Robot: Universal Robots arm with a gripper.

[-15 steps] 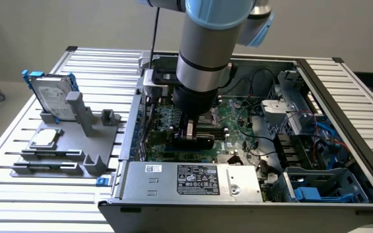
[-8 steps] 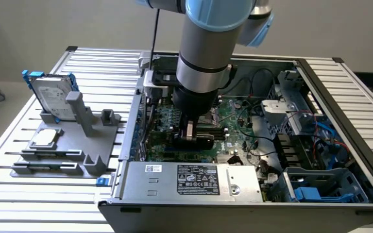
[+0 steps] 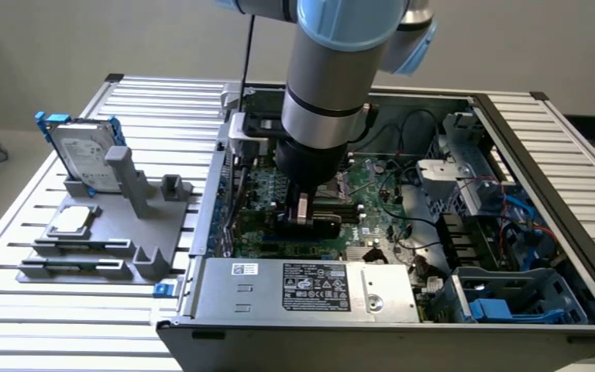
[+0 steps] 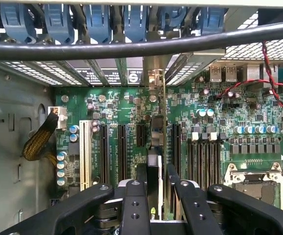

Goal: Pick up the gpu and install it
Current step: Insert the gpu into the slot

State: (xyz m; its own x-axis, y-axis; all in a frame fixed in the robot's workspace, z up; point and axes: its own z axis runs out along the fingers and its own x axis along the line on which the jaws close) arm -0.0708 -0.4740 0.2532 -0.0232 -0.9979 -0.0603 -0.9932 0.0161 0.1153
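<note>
slatted table (image 3: 29, 310), open computer case (image 3: 276, 345): mid-frame the gripper (image 3: 308, 221), fingers (image 4: 134, 205) partly closed, pinches the gpu (image 4: 154, 169) edge-on over the motherboard slots (image 4: 121, 152); install step, seemingly needing alignment and a straight press.

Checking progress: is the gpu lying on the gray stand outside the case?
No, the gpu sits edge-on between the jaws above the motherboard.
</note>
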